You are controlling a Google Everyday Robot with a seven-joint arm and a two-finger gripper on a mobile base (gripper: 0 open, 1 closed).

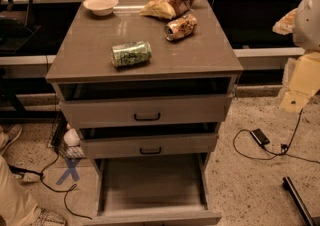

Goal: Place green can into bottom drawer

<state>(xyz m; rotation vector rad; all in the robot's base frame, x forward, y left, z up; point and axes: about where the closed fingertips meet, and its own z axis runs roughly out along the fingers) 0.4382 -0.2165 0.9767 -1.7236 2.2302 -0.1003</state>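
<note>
Observation: the green can point(131, 53) lies on its side on the cabinet top point(90, 50), near the front edge and untouched. The gripper point(294, 23) is seen at the right edge of the view, partly cut off and well apart from the can. It is open.

The bottom drawer point(150, 182) is pulled out, with nothing seen on its floor.

Risks judged from this layout:
1. The can's axis runs roughly left to right, so a grazing contact could roll it over the front edge onto the floor.
2. The orange-brown can point(180, 26), also on its side, lies near behind and could be taken by mistake.
3. The 2 upper drawers point(147, 112) overhang the rear of the bottom drawer. A descent made too far back could strike their fronts or handles, so release toward the front is advised.
</note>
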